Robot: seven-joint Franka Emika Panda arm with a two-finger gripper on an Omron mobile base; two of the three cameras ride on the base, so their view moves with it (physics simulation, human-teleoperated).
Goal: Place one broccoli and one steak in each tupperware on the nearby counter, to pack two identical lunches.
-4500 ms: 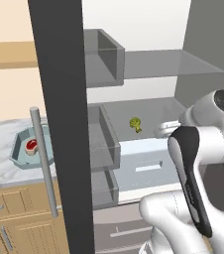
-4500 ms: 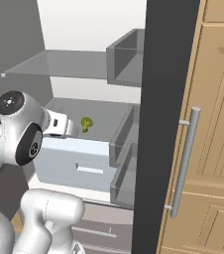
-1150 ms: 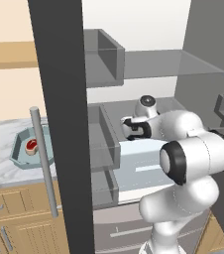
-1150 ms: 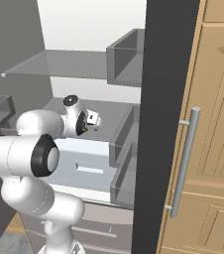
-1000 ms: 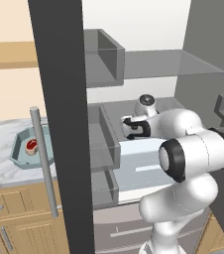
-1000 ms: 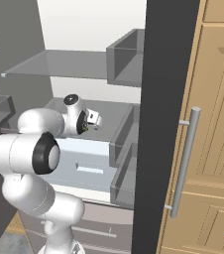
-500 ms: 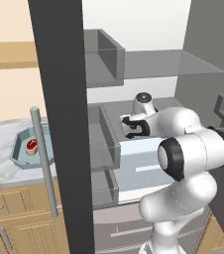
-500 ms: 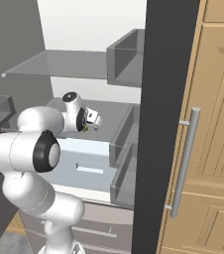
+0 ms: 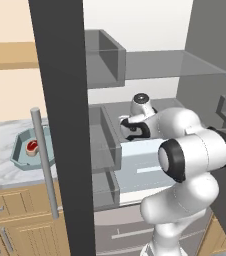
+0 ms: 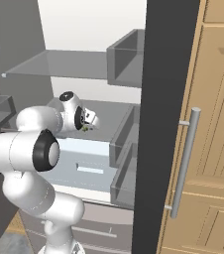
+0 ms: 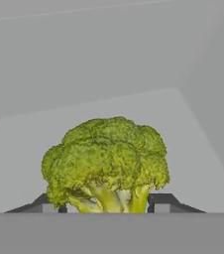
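An open grey fridge [image 9: 150, 65] with glass shelves [image 10: 59, 64] stands beside light wooden cabinets [image 10: 208, 149] with metal handles [image 10: 184, 161].

White arm with dark joints, small dark-tipped pincer

The arm [image 9: 185, 200] is built of glossy white, rounded, bulbous segments; a large round joint cap is white with a black ring around it, and a smaller round black cap sits on the top of the wrist. A black band wraps the white hand. The pincer [image 11: 106, 204] ends in two small dark grey fingertips [image 11: 164, 201], each carrying a lighter grey square pad.
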